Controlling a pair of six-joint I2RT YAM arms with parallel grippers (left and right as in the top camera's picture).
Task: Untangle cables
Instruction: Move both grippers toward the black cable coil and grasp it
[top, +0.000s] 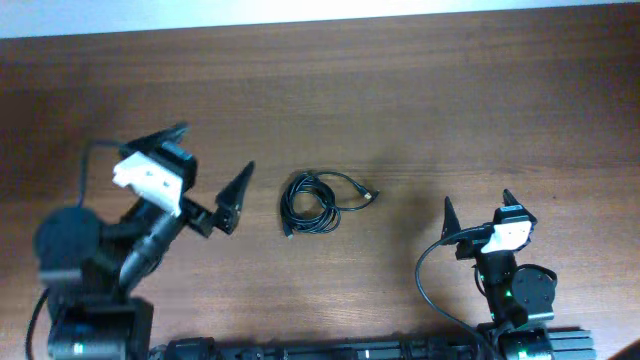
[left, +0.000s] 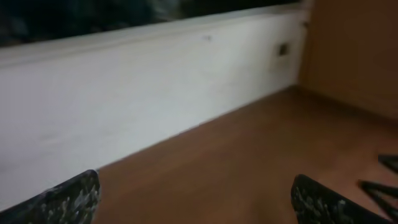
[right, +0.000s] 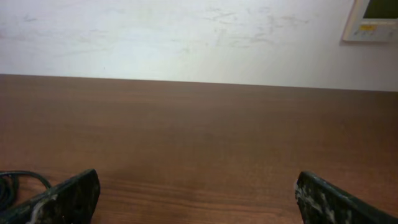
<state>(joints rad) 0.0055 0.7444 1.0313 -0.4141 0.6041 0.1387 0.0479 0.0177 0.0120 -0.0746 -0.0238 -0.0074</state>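
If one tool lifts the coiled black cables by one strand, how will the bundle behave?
Probably floppy: the cables are thin and lie in loose loops, so they would likely sag. Likely light, being so thin. The free plug end may swing or drag.

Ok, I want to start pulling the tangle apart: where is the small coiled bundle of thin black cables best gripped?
Probably the loose strand arcing from the coiled black cables to the small plug end, on the right. It lies clear of the coil, so one cord can be pinched alone. Come from above with the open right gripper, nearer that side.
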